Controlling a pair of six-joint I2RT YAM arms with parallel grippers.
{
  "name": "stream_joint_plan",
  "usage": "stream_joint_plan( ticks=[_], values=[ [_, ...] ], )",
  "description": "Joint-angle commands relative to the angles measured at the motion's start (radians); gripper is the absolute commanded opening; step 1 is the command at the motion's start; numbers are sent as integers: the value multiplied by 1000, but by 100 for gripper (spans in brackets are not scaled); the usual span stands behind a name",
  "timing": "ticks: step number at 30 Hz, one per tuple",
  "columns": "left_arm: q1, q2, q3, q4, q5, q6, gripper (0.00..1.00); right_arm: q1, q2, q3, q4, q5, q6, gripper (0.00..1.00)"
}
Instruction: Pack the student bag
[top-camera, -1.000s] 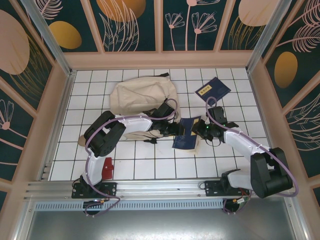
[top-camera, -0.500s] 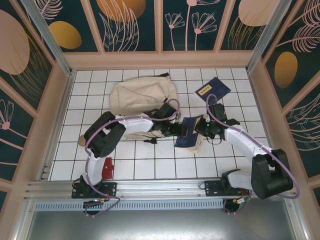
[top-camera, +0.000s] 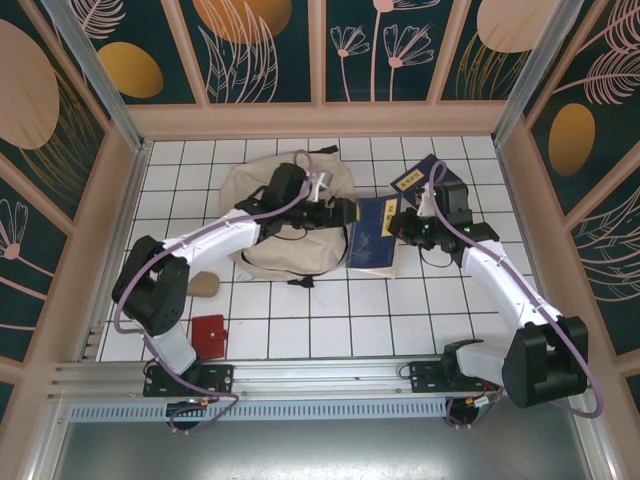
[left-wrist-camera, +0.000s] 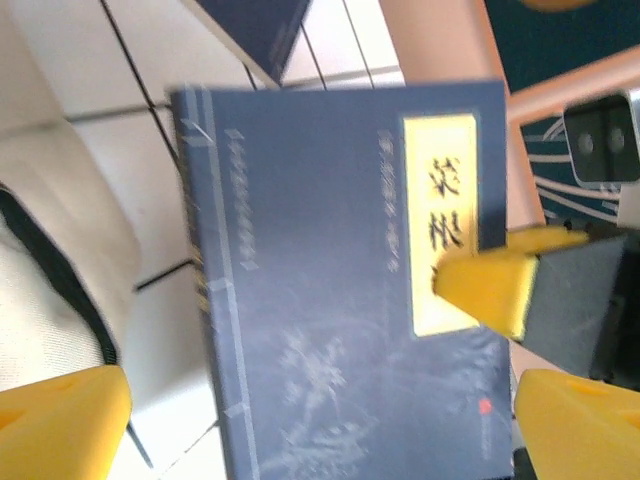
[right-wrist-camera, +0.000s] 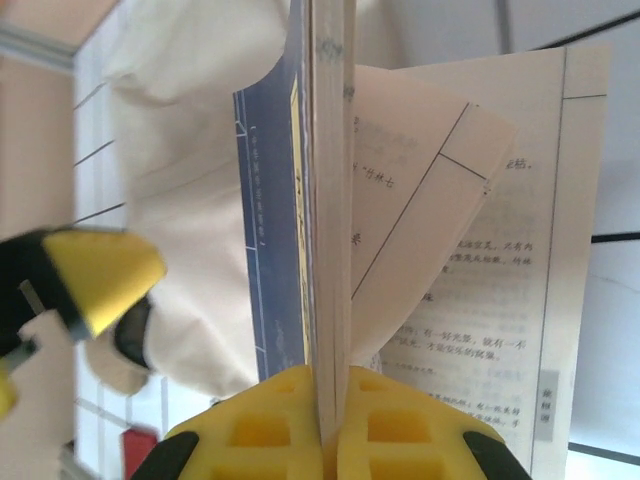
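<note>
The beige student bag lies at the back left of the tiled floor; its fabric also shows in the left wrist view and the right wrist view. My right gripper is shut on the edge of a navy book with a yellow label, lifted just right of the bag. The yellow fingers pinch the book while loose pages fan out to the right. My left gripper hovers open over the bag's right end, facing the book's cover, its fingers wide apart.
A second navy book lies at the back right, partly under the right arm. A small red flat item and a tan oval piece lie at the front left. Wooden walls ring the floor.
My left arm has swung back and left, its gripper now above the bag's right end. The right gripper has carried the book up and toward the back. The red item is uncovered.
</note>
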Motion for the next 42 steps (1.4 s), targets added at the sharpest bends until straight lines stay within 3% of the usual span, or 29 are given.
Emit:
stream_joint_plan(
  ticks=[1,4,8,13,15,19,20,23,25,30,37,42],
  values=[
    [31,-5,-67,47,63,13,98,-6,6,48,110,-218,-22,0],
    [37,6,-87,106,118,-13,98,-6,31,60,156,-305,-10,0],
    [43,18,-94,188,173,-84,80,-9,57,62,216,-357,17,0],
    [48,-12,-121,357,252,-219,67,-21,98,59,266,-402,45,0],
    [49,-12,-127,397,268,-244,57,-26,116,62,267,-408,42,0],
    [49,-51,-124,368,240,-224,26,-34,137,78,233,-381,18,0],
    [51,-54,-123,358,228,-218,18,-36,139,82,216,-355,15,4],
    [62,-65,-116,348,192,-217,1,-37,122,82,178,-260,15,28],
    [74,-80,-115,355,157,-227,1,-36,95,60,198,-192,63,43],
    [106,-121,-97,396,13,-266,2,69,17,-91,516,10,337,76],
    [139,-117,-21,459,-57,-352,1,198,33,-256,997,99,627,86],
    [141,-112,5,552,-80,-445,1,231,81,-276,1201,113,739,87]
  ],
)
